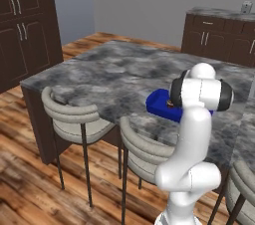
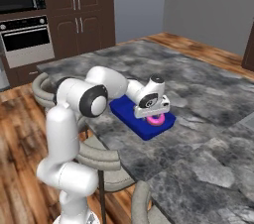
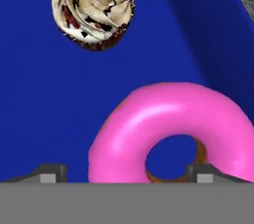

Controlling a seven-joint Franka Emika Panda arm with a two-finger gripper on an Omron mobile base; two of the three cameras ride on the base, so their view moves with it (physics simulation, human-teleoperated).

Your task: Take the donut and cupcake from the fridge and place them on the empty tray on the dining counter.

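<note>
The pink-iced donut [image 3: 171, 119] lies flat on the blue tray [image 3: 44, 109], the left side of its ring between my gripper's [image 3: 127, 173] two fingertips, which stand wide apart and open. The cupcake [image 3: 93, 10], with swirled cream frosting, stands on the same tray beyond the donut. In the right base view my gripper [image 2: 151, 114] points down just over the donut [image 2: 157, 119], at the near-right end of the tray [image 2: 124, 105]. The tray [image 1: 159, 102] rests on the marble dining counter [image 1: 114, 69] near its front edge. The fridge is out of view.
Grey bar stools [image 1: 74, 114] [image 1: 144, 149] stand along the counter's near edge, one right beside my arm's base. Dark cabinets with a wall oven [image 2: 27, 39] line the far wall. The marble top spreads wide beyond the tray.
</note>
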